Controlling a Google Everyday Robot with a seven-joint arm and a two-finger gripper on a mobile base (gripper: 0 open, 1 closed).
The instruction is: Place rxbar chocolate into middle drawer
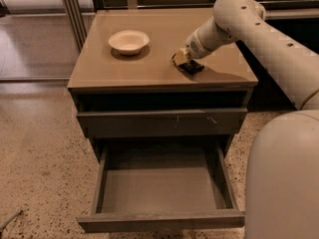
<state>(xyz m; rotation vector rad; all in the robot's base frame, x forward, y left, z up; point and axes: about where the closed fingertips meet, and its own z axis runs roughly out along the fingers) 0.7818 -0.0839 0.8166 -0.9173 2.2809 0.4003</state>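
Observation:
The rxbar chocolate [192,67] is a small flat black bar lying on the cabinet top, right of centre. My gripper [181,59] is down at the bar's left end and touches or nearly touches it; the arm reaches in from the upper right. The middle drawer [162,220] is pulled fully out at the bottom of the cabinet, and its smooth grey inside holds nothing.
A white bowl [128,41] stands on the cabinet top [99,68] at the left. A shut grey drawer front with small pale scratches [162,122] sits above the open drawer. My base [284,183] fills the lower right. Speckled floor lies to the left.

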